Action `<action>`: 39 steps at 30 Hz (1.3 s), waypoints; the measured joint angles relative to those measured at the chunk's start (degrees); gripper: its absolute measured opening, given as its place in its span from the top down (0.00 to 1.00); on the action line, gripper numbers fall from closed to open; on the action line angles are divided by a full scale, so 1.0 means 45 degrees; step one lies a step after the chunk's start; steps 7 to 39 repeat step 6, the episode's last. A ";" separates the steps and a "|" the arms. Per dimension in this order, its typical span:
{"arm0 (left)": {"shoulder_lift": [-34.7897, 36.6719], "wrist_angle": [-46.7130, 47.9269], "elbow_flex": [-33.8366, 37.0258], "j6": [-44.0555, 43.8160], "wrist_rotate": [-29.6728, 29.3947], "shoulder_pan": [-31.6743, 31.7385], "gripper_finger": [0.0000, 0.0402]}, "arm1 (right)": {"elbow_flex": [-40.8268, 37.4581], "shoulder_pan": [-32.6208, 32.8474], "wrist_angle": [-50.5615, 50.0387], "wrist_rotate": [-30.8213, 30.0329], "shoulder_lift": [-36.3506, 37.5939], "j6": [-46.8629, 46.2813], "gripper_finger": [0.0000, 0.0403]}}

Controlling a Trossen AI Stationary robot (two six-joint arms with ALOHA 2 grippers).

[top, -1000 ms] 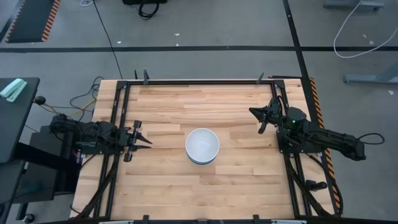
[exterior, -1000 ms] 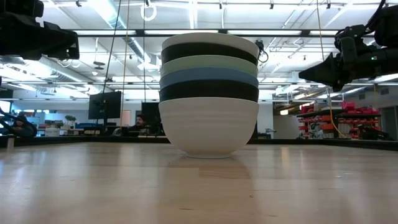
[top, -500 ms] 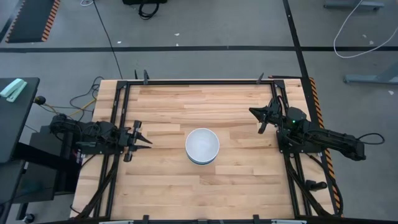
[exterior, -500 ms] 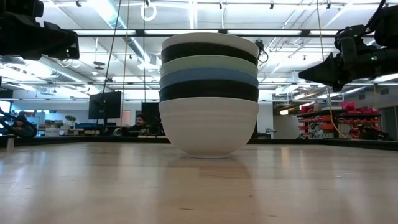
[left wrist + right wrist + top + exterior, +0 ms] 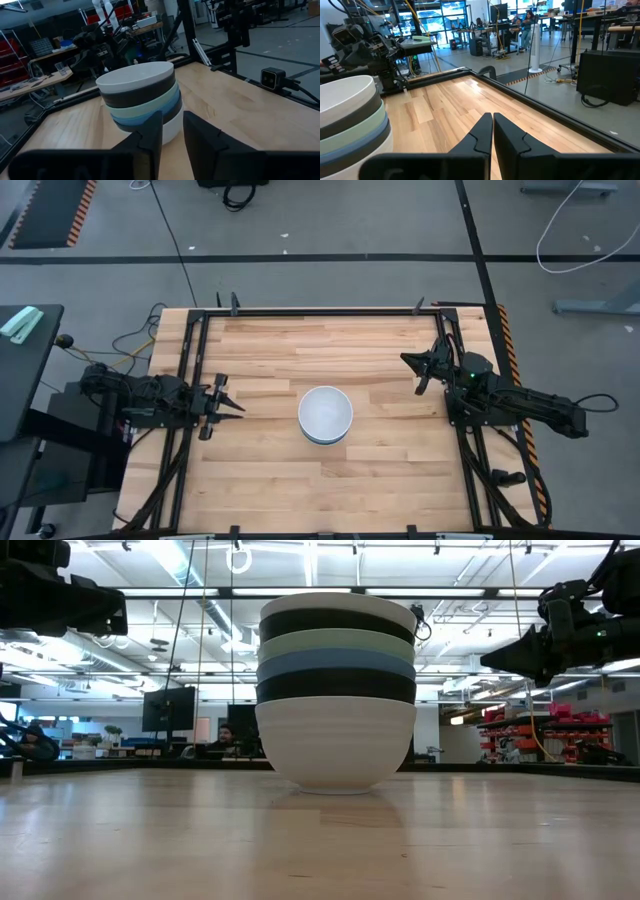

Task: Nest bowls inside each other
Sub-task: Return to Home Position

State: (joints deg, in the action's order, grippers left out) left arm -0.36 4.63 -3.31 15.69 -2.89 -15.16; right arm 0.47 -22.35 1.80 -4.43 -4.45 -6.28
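Six bowls stand nested in one stack at the table's middle, its bottom white bowl resting on the wood. From the bottom up they are white, black, blue, mint green, black and white. My left gripper hovers near the table's left edge, pointing at the stack with its fingers a narrow gap apart. My right gripper hovers near the right edge, farther back, its fingers shut, with the stack off to one side. Neither touches a bowl.
Bare wood lies all round the stack. A black metal frame runs along the table's edges. A small black camera box sits at the near edge. Both arms hang above the table. The workshop lies beyond.
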 joint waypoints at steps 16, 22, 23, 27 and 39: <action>-0.0001 0.0001 0.0000 -0.0002 0.0001 0.0000 0.78 | 0.0000 0.0000 0.0000 -0.0003 -0.0005 -0.0002 0.94; -0.0001 0.0001 0.0000 -0.0002 0.0001 0.0000 0.78 | 0.0000 0.0000 0.0000 -0.0003 -0.0005 -0.0002 0.94; -0.0001 0.0001 0.0000 -0.0002 0.0001 0.0000 0.78 | 0.0000 0.0000 0.0000 -0.0003 -0.0005 -0.0002 0.94; -0.0001 0.0001 0.0000 -0.0002 0.0001 0.0000 0.78 | 0.0000 0.0000 0.0000 -0.0003 -0.0005 -0.0002 0.94; -0.0001 0.0001 0.0000 -0.0002 0.0001 0.0000 0.78 | 0.0000 0.0000 0.0000 -0.0003 -0.0005 -0.0002 0.94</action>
